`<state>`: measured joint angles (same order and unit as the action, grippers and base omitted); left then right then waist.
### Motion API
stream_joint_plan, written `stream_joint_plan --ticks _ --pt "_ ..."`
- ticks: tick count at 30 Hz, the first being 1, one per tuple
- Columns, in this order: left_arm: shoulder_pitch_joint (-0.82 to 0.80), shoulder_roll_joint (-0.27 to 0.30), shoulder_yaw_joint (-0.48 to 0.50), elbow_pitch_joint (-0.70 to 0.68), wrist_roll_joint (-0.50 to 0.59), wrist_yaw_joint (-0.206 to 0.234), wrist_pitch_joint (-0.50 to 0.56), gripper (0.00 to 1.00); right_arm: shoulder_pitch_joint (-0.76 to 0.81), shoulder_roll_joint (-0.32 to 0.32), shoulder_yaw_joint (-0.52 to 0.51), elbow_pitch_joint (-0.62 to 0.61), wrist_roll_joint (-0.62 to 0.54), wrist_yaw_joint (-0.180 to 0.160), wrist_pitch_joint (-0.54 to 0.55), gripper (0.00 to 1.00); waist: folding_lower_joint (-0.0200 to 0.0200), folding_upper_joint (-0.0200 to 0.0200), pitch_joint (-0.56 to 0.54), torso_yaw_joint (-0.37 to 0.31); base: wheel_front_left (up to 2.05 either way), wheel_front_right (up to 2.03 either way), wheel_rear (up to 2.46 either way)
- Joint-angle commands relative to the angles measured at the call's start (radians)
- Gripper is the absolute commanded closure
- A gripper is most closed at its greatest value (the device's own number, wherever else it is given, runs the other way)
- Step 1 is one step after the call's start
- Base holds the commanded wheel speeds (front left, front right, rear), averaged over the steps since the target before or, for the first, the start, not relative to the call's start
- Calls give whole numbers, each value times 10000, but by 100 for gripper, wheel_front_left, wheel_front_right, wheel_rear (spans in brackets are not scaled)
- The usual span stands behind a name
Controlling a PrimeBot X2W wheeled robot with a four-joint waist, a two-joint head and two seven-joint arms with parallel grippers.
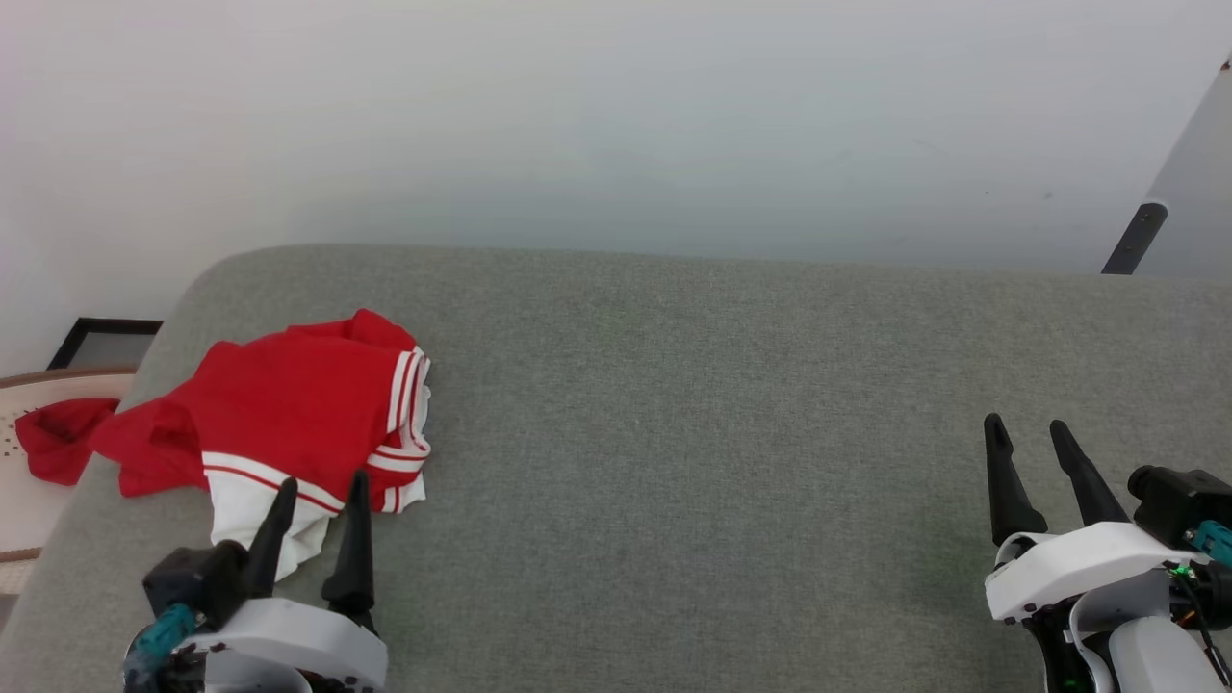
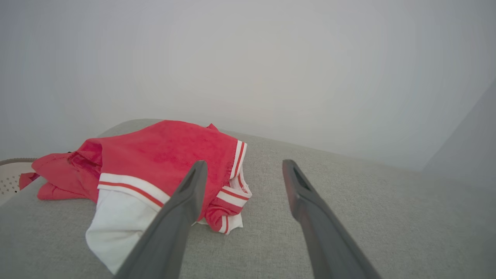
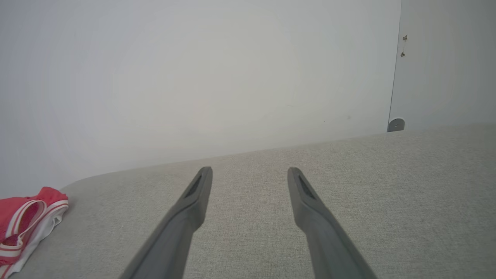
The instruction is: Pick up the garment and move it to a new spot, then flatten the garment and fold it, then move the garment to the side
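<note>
The garment point(image 1: 289, 404) is a red shirt with white panels and red-and-white striped trim, lying crumpled at the left end of the grey cushioned surface point(image 1: 722, 404); one red part hangs over the left edge. My left gripper point(image 1: 322, 486) is open just in front of it, its fingertips over the white lower panel, nothing between them. From the left wrist the garment point(image 2: 162, 162) lies ahead and left of the open left gripper point(image 2: 244, 166). My right gripper point(image 1: 1025, 428) stands open at the far right, well away from the cloth. In the right wrist view the garment point(image 3: 27, 217) peeks in at the left edge, the right gripper point(image 3: 250, 172) over bare fabric.
A pale wall point(image 1: 616, 115) rises behind the grey surface. A perforated white basket or chair point(image 1: 29, 452) sits off the left end beside a dark frame point(image 1: 101, 342) on the floor. A dark leg point(image 1: 1136, 236) shows at the upper right.
</note>
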<state>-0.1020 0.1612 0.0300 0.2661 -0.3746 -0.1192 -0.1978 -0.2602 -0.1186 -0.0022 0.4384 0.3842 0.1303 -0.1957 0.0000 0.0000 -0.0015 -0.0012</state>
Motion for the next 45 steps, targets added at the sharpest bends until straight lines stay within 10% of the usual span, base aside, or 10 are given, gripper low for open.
stream_joint_plan --ticks 1,45 --pt "-51 60 -19 -43 207 -57 -71 0 -131 -10 -46 -9 -249 6 -97 0 0 0 9 -10 0 0 0" --pt "-178 347 -344 758 1019 -121 -669 0 51 83 -725 358 -2079 7 -709 0 0 0 47 -48 0 0 0"
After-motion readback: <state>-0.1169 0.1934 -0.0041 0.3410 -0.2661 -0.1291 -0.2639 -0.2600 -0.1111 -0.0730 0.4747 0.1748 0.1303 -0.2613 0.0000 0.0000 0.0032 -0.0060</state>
